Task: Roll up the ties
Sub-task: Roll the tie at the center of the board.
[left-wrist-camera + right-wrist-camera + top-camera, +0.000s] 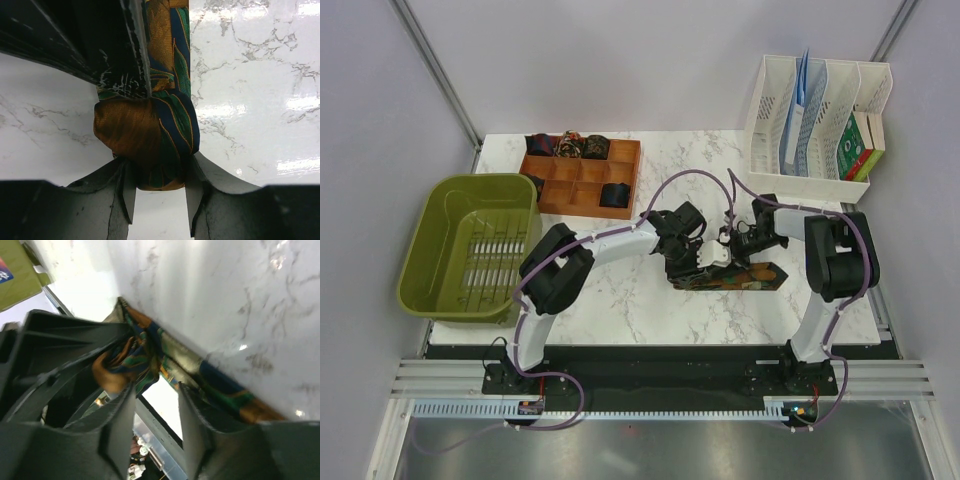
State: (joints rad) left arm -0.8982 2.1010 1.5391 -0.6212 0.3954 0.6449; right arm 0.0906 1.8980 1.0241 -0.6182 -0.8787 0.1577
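Note:
A dark tie with orange-green patterning [745, 278] lies flat on the marble table, its left end wound into a small roll [145, 135]. My left gripper [692, 264] is shut on that roll; in the left wrist view the roll sits wedged between the two fingers [159, 167], with the flat strip running away above it. My right gripper [725, 251] hovers just right of the roll. Its jaws [156, 390] stand open with nothing between them, the tips just short of the tie's strip [220, 385] and roll [117, 371].
A wooden compartment tray [578, 192] at the back left holds several rolled ties [567, 147]. A green plastic basket [470, 245] sits at the table's left edge. A white file rack [815, 115] stands at the back right.

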